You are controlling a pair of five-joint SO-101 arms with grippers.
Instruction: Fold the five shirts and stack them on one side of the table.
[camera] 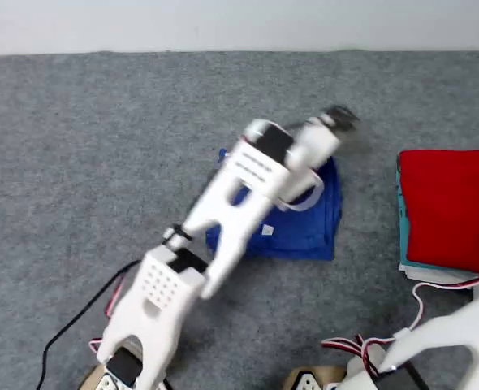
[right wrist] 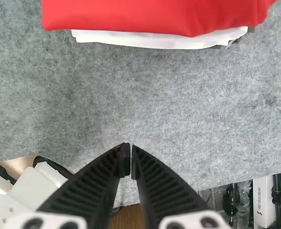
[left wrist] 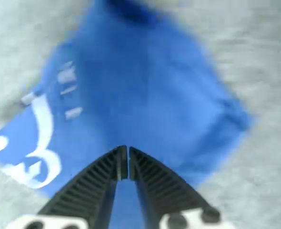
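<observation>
Now, at the left of the high view, the left arm (camera: 248, 175) is stretching diagonally over the grey table (camera: 69, 146). The left gripper (left wrist: 123, 158) is hanging above the blue shirt (camera: 308, 227) with its jaws pressed together and nothing visibly caught between them. The blue shirt is lying folded near the middle of the table (a white print is showing on one corner in the left wrist view), well apart from the stack (camera: 442, 219). Further right, the red shirt (camera: 459, 187) is sitting on top of that stack at the table's right side, with teal and white layers peeking out beneath it. The right gripper (right wrist: 131, 160) is waiting low near the table's front edge, just short of the stack, its jaws likewise closed on nothing. The risky part, I am thinking, is the transfer. If the left jaws are pinching only the top layer when lifting, the fold will probably be falling open. A sliding push could be wrinkling the shirt or nudging the stack askew.
</observation>
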